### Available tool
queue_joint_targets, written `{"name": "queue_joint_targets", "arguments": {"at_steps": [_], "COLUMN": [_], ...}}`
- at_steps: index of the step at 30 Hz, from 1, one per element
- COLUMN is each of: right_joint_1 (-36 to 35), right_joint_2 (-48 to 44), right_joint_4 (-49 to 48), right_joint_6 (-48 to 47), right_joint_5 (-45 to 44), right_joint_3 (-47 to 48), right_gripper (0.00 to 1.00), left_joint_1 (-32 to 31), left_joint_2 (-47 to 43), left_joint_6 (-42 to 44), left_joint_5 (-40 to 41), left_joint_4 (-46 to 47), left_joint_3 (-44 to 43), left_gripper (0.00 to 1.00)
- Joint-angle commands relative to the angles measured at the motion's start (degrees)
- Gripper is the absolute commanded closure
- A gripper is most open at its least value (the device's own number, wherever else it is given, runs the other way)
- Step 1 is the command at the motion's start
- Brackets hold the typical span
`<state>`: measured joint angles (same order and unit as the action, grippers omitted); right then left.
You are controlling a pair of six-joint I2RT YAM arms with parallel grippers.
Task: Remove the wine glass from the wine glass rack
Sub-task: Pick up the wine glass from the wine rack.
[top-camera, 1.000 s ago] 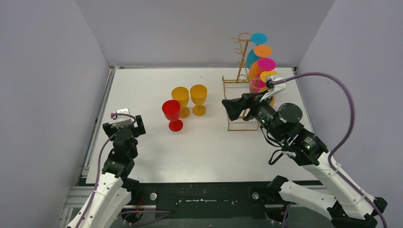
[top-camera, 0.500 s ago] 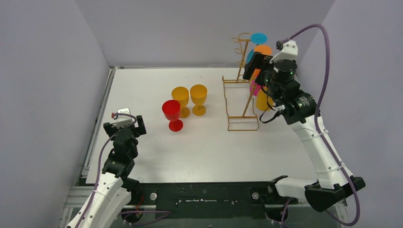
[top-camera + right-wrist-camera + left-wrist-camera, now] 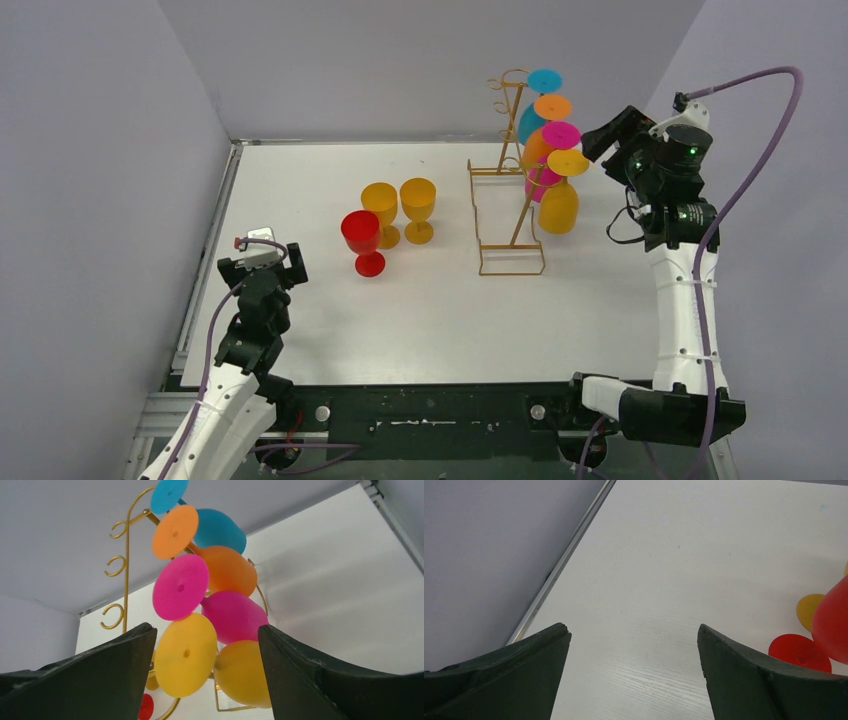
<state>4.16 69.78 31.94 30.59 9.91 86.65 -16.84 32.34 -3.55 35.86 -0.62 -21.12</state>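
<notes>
Hovering low at the near-left, the left gripper [image 3: 633, 628] had its jaws wide apart, w/ only bare white table [image 3: 400, 330] seen btwn them. Mid-table stood 3 upright glasses: a red glass [image 3: 362, 238], an amber glass [image 3: 381, 210] just behind it & a 2nd amber glass [image 3: 418, 205] beside that. Further back on the right stood 1 wine glass rack [image 3: 513, 271], upright, carrying 4 hung glasses, low to high: yellow wine glass [image 3: 558, 208], pink glass [image 3: 561, 135], orange glass [image 3: 552, 106], blue glass [image 3: 545, 81]. Each hung inverted, long axis tilted, foot up & facing the right gripper [image 3: 206, 628], bowl down. That gripper was raised just beside the yellow foot, not touching it, jaws apart & empty. Plain grey walls closed in 3 sides.
</notes>
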Motion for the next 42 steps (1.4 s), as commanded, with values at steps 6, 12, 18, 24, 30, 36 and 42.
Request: {"name": "queue_joint_targets", "arguments": {"at_steps": [6, 12, 18, 24, 30, 36, 42], "right_joint_1": [11.69, 12.45, 12.4, 12.45, 12.45, 12.45, 12.45], "right_joint_2": [-1.8, -1.3, -1.42, -1.48, -1.38, -1.36, -1.18], "right_joint_4": [-11.77, -15.37, -15.95, -14.98, -14.43, -13.75, -14.32], "right_joint_6": [12.04, 14.56, 14.6, 13.72, 13.58, 13.85, 14.99], "right_joint_5": [28.04, 32.5, 33.72, 32.96, 32.34, 30.45, 29.83], "right_joint_3": [-10.62, -12.91, -14.29, -14.68, -14.26, -13.96, -13.99], "right_gripper": [0.38, 0.41, 0.5, 0.61, 0.62, 0.69, 0.77], "left_joint_1": [-0.4, -0.39, -0.43, -0.47, -0.48, -0.55, -0.56], "left_joint_2": [-0.52, -0.61, -0.52, -0.59, -0.59, -0.52, -0.53], "left_joint_6": [0.82, 0.82, 0.83, 0.83, 0.83, 0.83, 0.83], "left_joint_5": [-0.87, -0.61, -0.86, -1.04, -1.12, -1.2, -1.36], "left_joint_4": [2.38, 2.3, 2.36, 2.29, 2.29, 2.37, 2.37], "left_joint_3": [-0.32, -0.32, -0.32, -0.32, -0.32, -0.23, -0.23], "left_gripper": [0.03, 0.03, 0.03, 0.03, 0.03, 0.03, 0.03]}}
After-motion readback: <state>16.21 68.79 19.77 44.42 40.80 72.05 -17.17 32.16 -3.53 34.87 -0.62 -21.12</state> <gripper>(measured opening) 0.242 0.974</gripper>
